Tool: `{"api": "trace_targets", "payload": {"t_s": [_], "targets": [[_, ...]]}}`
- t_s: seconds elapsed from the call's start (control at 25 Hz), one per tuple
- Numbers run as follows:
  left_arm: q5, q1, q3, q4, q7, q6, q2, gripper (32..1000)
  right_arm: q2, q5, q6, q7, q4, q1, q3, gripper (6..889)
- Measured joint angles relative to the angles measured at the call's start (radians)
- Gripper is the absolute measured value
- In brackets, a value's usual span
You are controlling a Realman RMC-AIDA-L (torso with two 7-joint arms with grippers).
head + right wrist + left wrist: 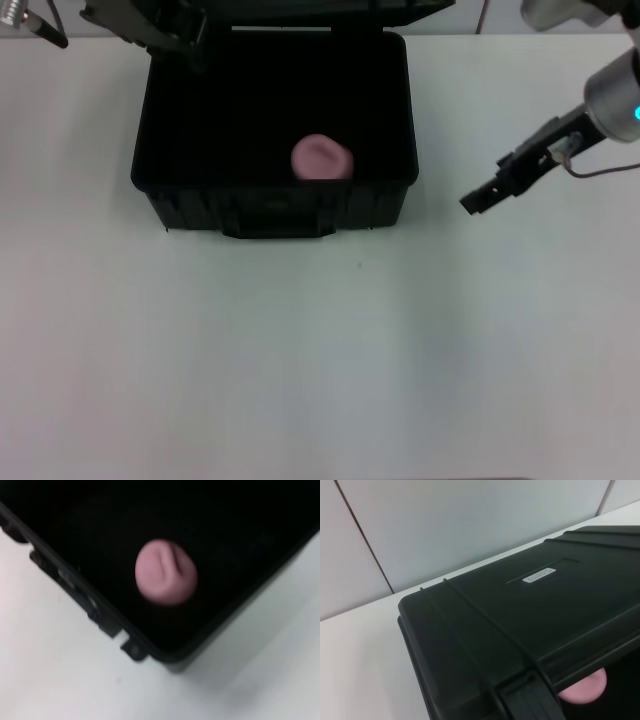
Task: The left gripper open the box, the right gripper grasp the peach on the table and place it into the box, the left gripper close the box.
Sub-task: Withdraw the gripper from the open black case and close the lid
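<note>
box (275, 205): 1 | peach (321, 158): 1 | end effector: 2, left (165, 40), right (478, 198) | table (320, 350): 1

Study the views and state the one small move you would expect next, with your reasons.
Probably the right gripper draws further away from the box: the peach already lies inside the open box, and the right gripper hangs empty beside it over the table.

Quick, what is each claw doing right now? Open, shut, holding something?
Left claw: at the box lid's back edge; open or shut cannot be told.
Right claw: beside the box, holding nothing; the peach lies inside.
</note>
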Motion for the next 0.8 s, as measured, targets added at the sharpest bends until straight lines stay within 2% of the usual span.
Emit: {"api": "trace_targets", "payload": {"t_s": [0.36,0.8], "targets": [[0.000,-0.001,0.000,0.000,0.000,0.002,-0.0005,382,0.001,-0.104,-0.123,0.039,0.000,0.018,0.009,830],[0.000,0.000,0.000,0.000,0.000,0.000,-0.0005,383,-0.001,-0.113,-0.137,0.050,0.007,0.019,0.009,830]]}}
